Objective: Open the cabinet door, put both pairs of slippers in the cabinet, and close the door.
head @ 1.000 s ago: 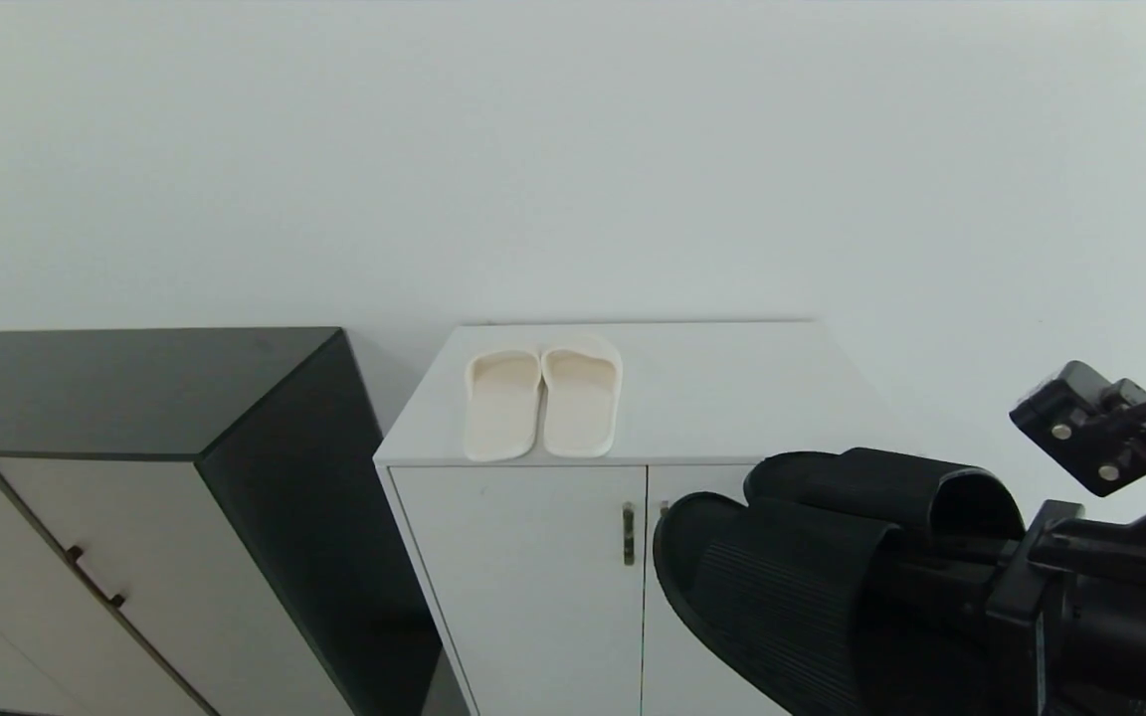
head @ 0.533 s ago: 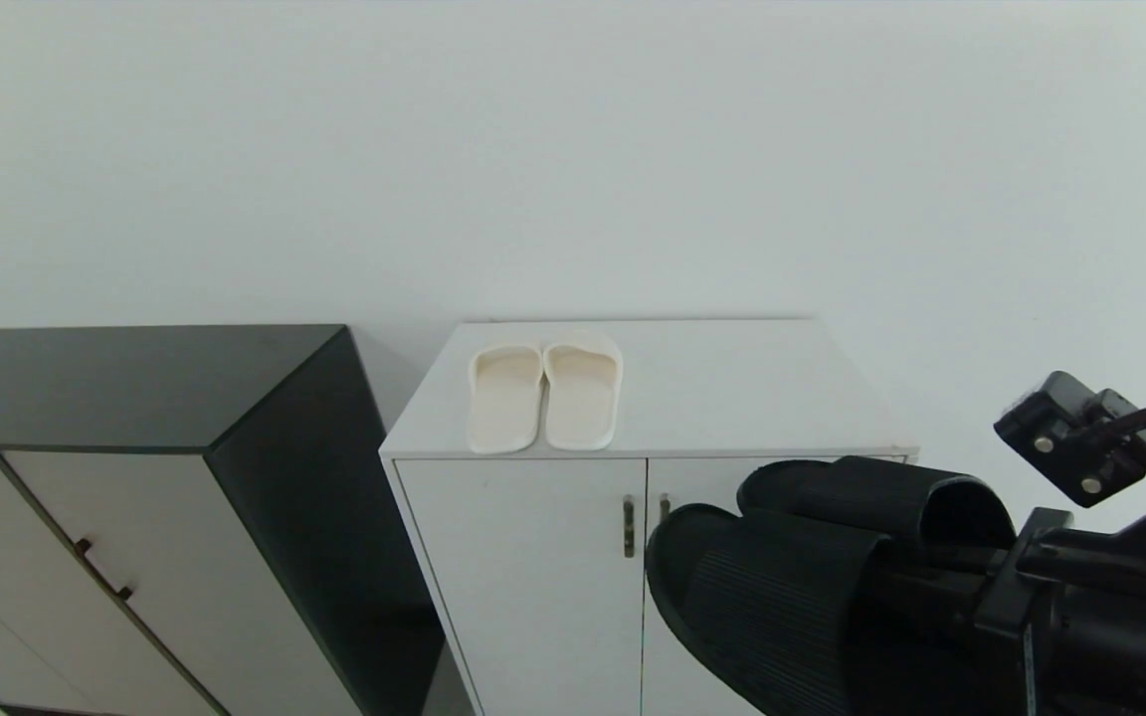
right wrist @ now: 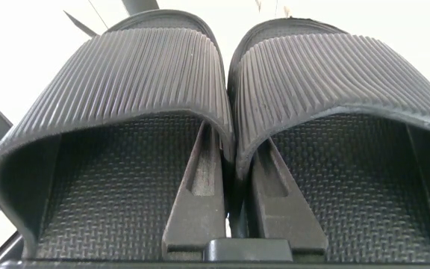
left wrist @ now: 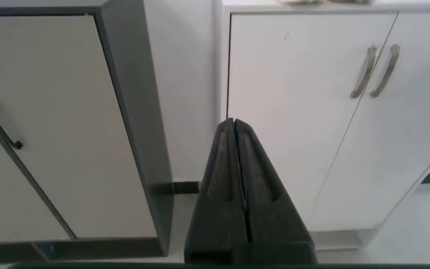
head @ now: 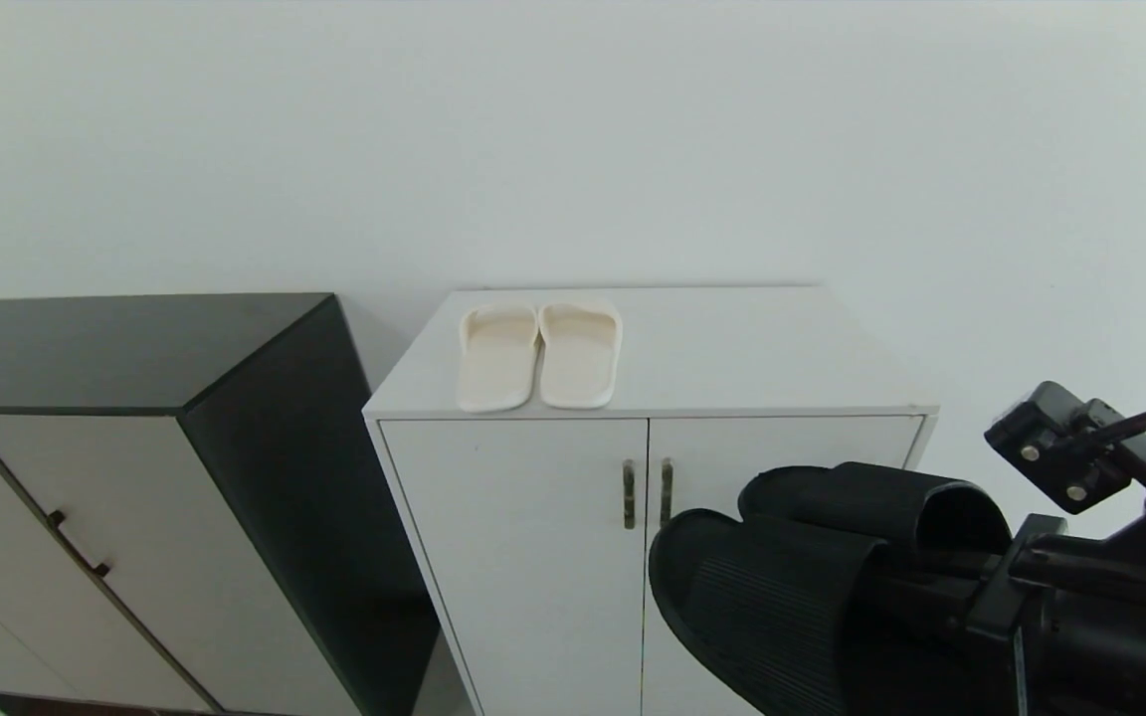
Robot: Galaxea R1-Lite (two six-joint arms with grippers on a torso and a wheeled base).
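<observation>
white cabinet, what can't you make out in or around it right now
1. Inside of the white cabinet: head view, both doors shut.
2. Its base: head view, cut off by the lower edge.
3. Heels of the black slippers: head view, behind the right tool.
4. Cream slippers: left wrist view, nearly all cut off by the frame edge.

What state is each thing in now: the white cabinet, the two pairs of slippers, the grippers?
White two-door cabinet: both doors shut.
Cream foam slippers: lying paired on the cabinet top.
Black ribbed rubber slippers: held in the air, clamped together.
Right gripper: shut on the black slippers.
Left gripper: shut, empty.
Black-framed cabinet: shut.
</observation>
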